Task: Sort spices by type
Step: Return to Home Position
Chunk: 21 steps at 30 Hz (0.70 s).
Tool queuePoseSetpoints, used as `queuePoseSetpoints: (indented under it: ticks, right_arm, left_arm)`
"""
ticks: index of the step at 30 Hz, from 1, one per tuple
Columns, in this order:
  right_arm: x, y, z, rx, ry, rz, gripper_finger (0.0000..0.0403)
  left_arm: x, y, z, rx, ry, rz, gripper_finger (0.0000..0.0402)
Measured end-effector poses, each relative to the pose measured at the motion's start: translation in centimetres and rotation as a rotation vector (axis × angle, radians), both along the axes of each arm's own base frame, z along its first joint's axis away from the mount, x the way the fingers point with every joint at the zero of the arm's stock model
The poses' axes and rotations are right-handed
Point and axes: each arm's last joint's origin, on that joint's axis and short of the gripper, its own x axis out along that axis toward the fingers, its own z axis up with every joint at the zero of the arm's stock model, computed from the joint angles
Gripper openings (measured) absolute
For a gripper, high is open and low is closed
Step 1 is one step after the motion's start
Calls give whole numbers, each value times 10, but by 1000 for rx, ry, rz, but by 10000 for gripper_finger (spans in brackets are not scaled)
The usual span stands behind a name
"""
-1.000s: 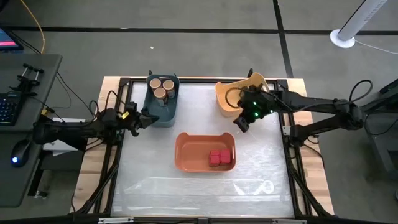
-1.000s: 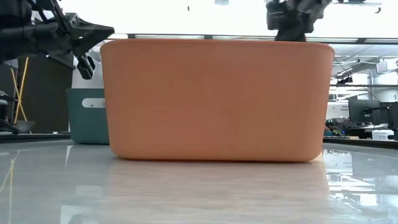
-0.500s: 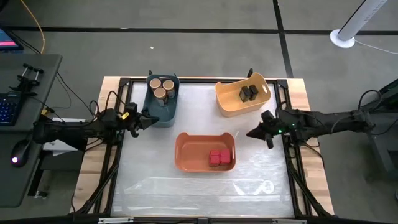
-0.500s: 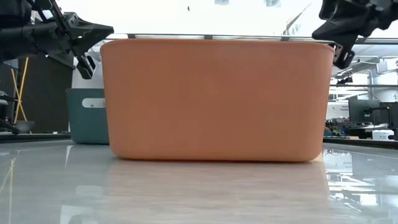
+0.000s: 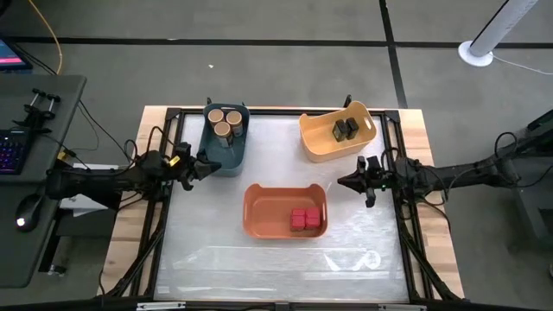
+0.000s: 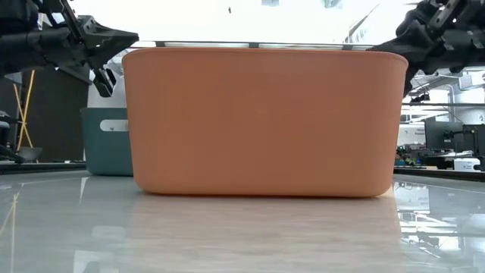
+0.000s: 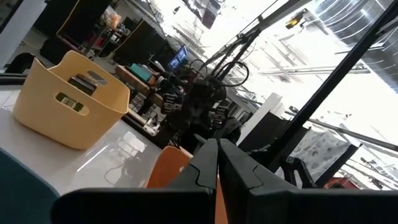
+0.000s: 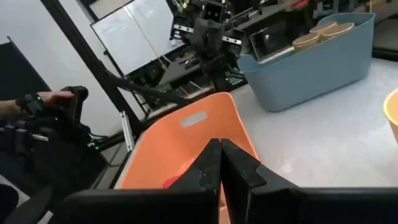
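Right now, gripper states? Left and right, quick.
Left gripper: shut, empty, by the blue bin.
Right gripper: shut, empty, right of the orange bin.

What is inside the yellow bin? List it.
Two dark blocky containers sit side by side in the yellow bin. Nothing else shows there; the bin floor under them is covered.

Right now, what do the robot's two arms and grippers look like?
Both arms are slim, dark and jointed, with black cables along them. The left gripper has a yellow tag behind it; the right gripper looks dark. Each has two angular fingers.
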Motion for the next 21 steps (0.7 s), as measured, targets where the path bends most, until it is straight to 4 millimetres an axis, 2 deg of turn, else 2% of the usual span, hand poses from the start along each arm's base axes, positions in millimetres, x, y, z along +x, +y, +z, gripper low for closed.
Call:
queuePoseSetpoints:
  ticks: [8,21]
  right_arm:
    - [-2,0,-19,-61,56,17,0]
    - [-3,0,-26,-166,127,28,0]
  left_arm:
    - [-7,-1,4,7,-44,0,0]
    - [-29,-5,15,30,-185,1,0]
